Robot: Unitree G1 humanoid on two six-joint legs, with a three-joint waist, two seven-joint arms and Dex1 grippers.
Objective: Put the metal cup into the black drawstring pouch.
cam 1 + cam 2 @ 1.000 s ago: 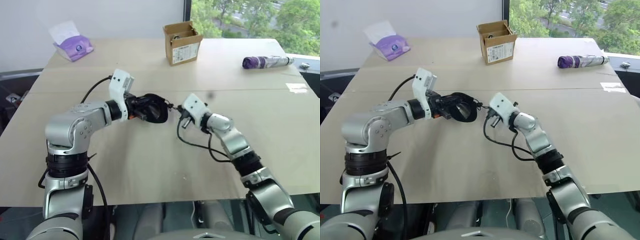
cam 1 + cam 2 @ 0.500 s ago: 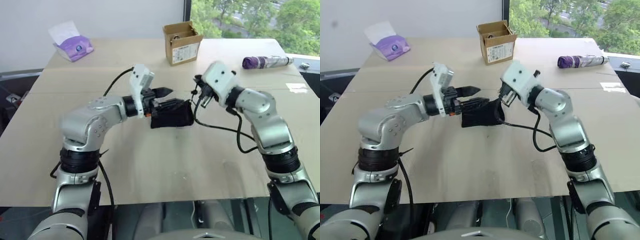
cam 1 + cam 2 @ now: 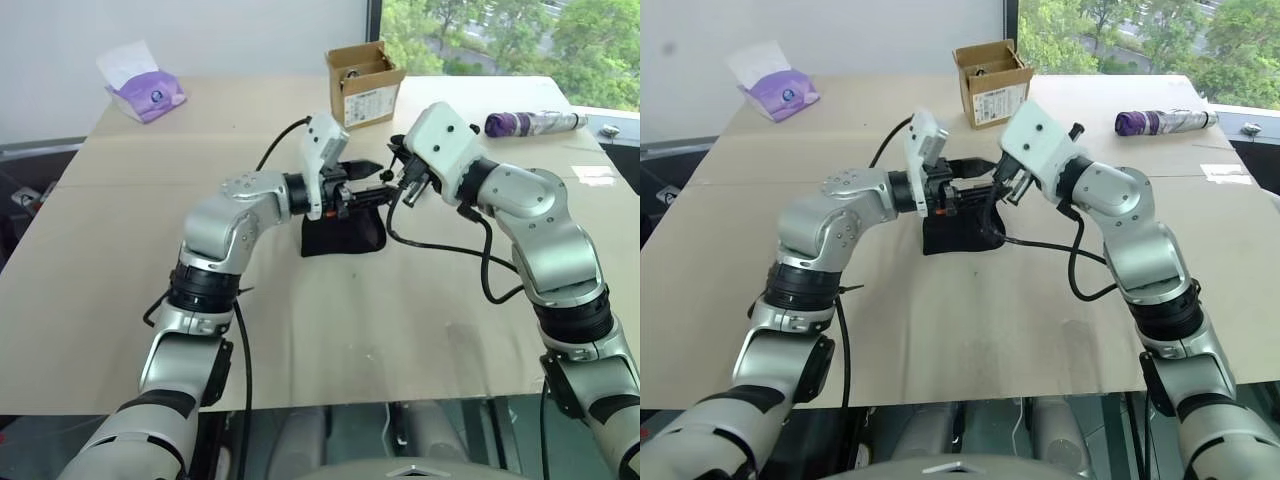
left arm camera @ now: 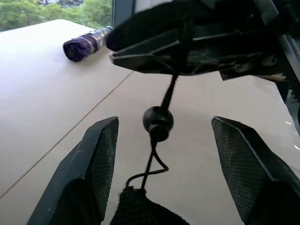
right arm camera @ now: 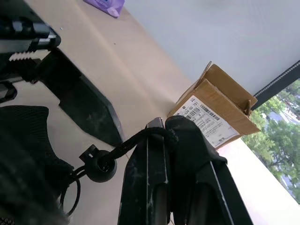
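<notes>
The black drawstring pouch (image 3: 343,228) sits mid-table in front of the cardboard box (image 3: 364,84), my right gripper (image 5: 161,136) pinching its cord (image 4: 165,101) taut above it, my left gripper (image 4: 164,140) spread wide either side.

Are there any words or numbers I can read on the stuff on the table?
Cardboard box: its white label carries a barcode and small print, too small to read.
Purple tissue pack: a dark round mark, no readable words.
Purple patterned roll: only a pattern, no readable text.
</notes>
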